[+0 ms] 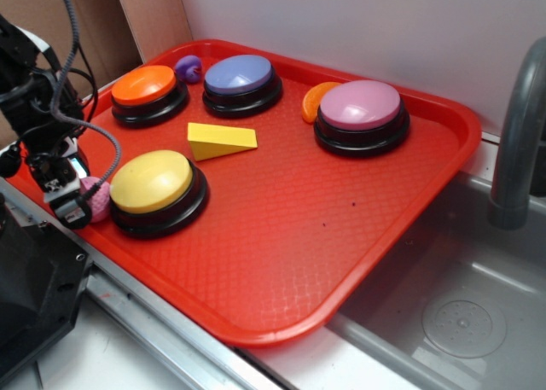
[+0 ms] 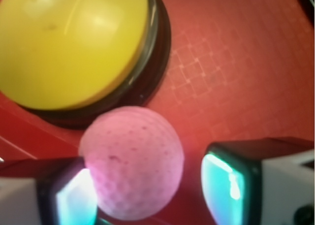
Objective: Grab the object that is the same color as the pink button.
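Note:
The pink dimpled ball [image 1: 97,199] [image 2: 132,161] lies on the red tray [image 1: 341,236] at its left edge, just beside the yellow button [image 1: 153,183] [image 2: 69,43]. My gripper [image 1: 75,200] [image 2: 150,193] is lowered around the ball and stands open. In the wrist view the left pad [image 2: 76,200] is against the ball's side, while a gap of red tray shows between the ball and the right pad [image 2: 221,185]. The pink button [image 1: 360,107] stands at the tray's far right, well away from the gripper.
An orange button [image 1: 143,84], a blue-purple button [image 1: 241,74] and a small purple object [image 1: 188,67] sit along the back. A yellow wedge [image 1: 220,139] lies mid-tray; an orange slice [image 1: 314,100] rests by the pink button. A sink [image 1: 461,305] and grey faucet [image 1: 516,142] are right.

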You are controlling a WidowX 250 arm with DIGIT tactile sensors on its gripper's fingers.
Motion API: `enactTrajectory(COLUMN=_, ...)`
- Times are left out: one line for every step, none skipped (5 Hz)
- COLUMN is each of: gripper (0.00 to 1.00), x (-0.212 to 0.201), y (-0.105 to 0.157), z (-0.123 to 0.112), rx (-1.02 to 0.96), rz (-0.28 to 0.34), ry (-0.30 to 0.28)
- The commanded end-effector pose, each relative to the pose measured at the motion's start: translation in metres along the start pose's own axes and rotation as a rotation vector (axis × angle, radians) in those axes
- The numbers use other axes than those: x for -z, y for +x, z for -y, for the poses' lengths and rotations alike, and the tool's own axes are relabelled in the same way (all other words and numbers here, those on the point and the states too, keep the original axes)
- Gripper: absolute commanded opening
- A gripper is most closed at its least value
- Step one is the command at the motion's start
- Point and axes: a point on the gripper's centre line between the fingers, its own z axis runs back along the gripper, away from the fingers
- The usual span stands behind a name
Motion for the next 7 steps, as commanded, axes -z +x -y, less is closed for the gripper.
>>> enactTrajectory(gripper=0.0, x=-0.001, y=0.002, z=-0.008, rx=-0.024, rz=0.019, ry=0.014)
enactTrajectory(gripper=0.0, x=-0.005, y=0.014, z=-0.005, rx=-0.099, rz=-0.021, ry=-0.004)
enactTrajectory(gripper=0.0, x=-0.03, y=0.033, z=-0.002, rx=-0.206, rz=-0.075, ry=0.073)
enactTrajectory(gripper=0.0, x=-0.061, y=0.055, z=-0.003, rx=-0.247, rz=-0.069, ry=0.117)
enactTrajectory(gripper=0.0, x=-0.094, y=0.077, z=-0.006, rx=-0.313, rz=-0.083, ry=0.133)
enactTrajectory(gripper=0.0, x=-0.132, y=0.113, z=0.001, rx=-0.404, rz=-0.064, ry=0.142)
enactTrajectory(gripper=0.0, x=-0.151, y=0.141, z=0.01, rx=-0.385, rz=-0.037, ry=0.118)
